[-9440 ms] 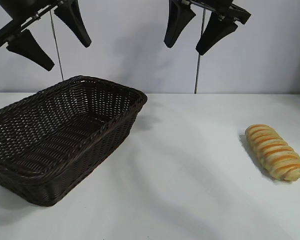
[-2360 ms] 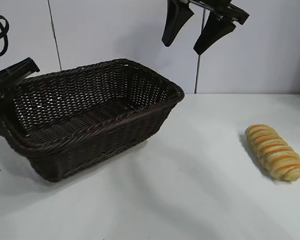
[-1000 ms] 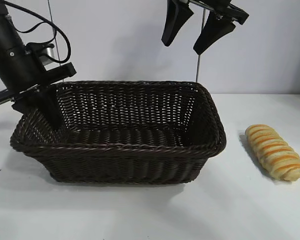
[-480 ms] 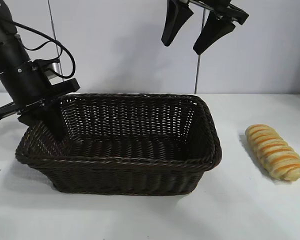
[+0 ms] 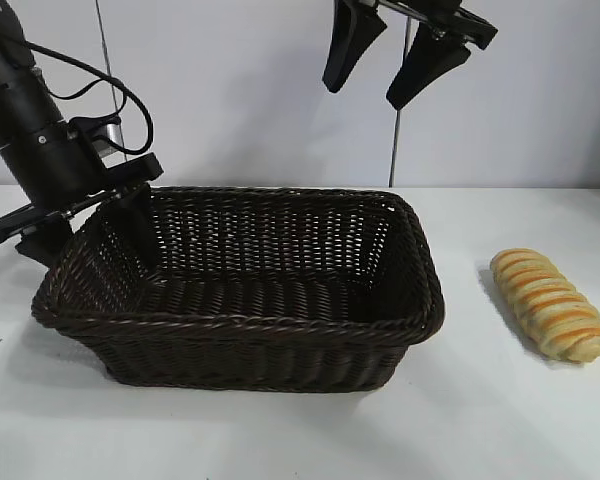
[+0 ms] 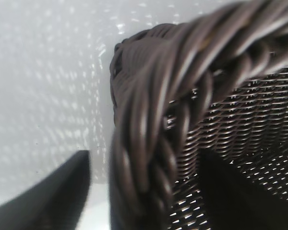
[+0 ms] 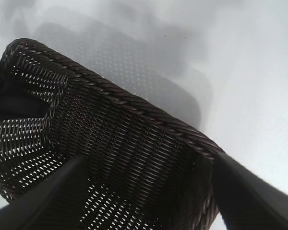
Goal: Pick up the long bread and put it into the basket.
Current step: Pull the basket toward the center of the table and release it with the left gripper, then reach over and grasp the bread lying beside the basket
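The long bread [image 5: 552,303], golden with orange stripes, lies on the white table at the right, apart from the basket. The dark woven basket [image 5: 240,322] stands in the middle. My left gripper [image 5: 90,235] is at the basket's left end, open, with one finger outside the rim and one inside. In the left wrist view the braided rim [image 6: 153,120] runs between the spread fingers [image 6: 48,196] with a gap on each side. My right gripper [image 5: 390,55] hangs open high above the basket's right half, holding nothing. In the right wrist view its own jaws [image 7: 146,196] stand over the basket [image 7: 134,108].
The white table [image 5: 300,430] has bare surface in front of the basket and between basket and bread. A pale wall with a thin vertical pole [image 5: 395,140] stands behind.
My left gripper has opened and let go of the basket's left rim. The basket has stayed in place. The right gripper and the bread have not moved.
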Motion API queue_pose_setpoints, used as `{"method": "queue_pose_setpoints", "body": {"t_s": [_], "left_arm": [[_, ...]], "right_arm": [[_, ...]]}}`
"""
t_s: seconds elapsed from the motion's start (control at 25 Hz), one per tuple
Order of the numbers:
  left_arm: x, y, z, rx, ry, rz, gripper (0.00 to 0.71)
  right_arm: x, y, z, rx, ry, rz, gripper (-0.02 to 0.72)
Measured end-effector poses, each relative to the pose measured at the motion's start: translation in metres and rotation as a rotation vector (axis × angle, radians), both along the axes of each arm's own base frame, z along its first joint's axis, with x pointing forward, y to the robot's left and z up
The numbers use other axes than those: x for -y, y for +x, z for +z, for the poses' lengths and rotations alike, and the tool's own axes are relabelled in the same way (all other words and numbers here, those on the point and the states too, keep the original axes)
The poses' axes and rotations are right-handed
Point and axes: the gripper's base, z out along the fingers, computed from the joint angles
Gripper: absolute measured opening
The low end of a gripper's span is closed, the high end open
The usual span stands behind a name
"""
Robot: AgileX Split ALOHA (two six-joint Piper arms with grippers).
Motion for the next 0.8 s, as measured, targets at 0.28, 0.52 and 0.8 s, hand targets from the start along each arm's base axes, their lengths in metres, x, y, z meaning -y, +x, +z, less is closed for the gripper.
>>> {"method": "queue_pose_setpoints", "body": {"t_s": [0.28, 0.52, 0.8], "left_arm": [[-0.002, -0.001, 0.05, 0.118, 0.001, -0.024, 0.552], [-0.002, -0.003, 0.103, 0.217, -0.024, 0.024, 0.552], [0.001, -0.006, 0.121, 0.219, -0.07, 0.09, 0.552]], "right_arm": [[0.0, 0.0, 0.0, 0.0, 0.0, 0.0, 0.526], [0.0, 0.0, 0.0, 0.0, 0.001, 0.0, 0.526], [0.0, 0.0, 0.0, 0.0, 0.003, 0.0, 0.526]]}}
